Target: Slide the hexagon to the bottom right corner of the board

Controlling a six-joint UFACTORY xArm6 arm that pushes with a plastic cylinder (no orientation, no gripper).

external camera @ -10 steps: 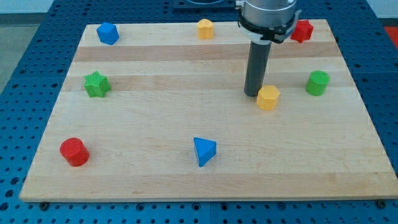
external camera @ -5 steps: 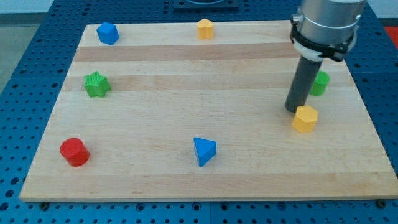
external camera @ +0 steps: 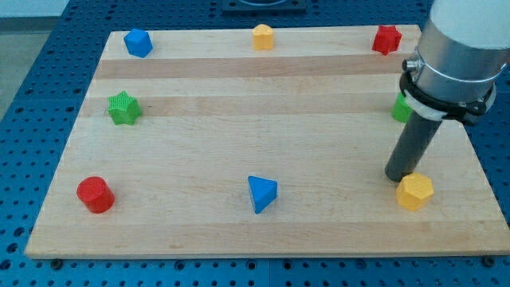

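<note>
My tip (external camera: 398, 178), the tool's plain rod end with no jaws to spread, stood upright touching the yellow hexagon (external camera: 415, 192) on its upper-left side. The hexagon lay near the board's bottom right corner. The wooden board (external camera: 239, 151) rested on a blue perforated bench (external camera: 32, 96).

The yellow hexagon block (external camera: 415, 192) is sitting flat on the wooden bench (external camera: 239, 151), its six-sided top face showing a lighter yellow than its side walls. It is lying in the lower right part of the bench, near the view's right edge and a little above the bottom edge, short of the corner itself. My tip (external camera: 398, 178) is resting just at the block's upper left side, touching it or very nearly so.
</note>
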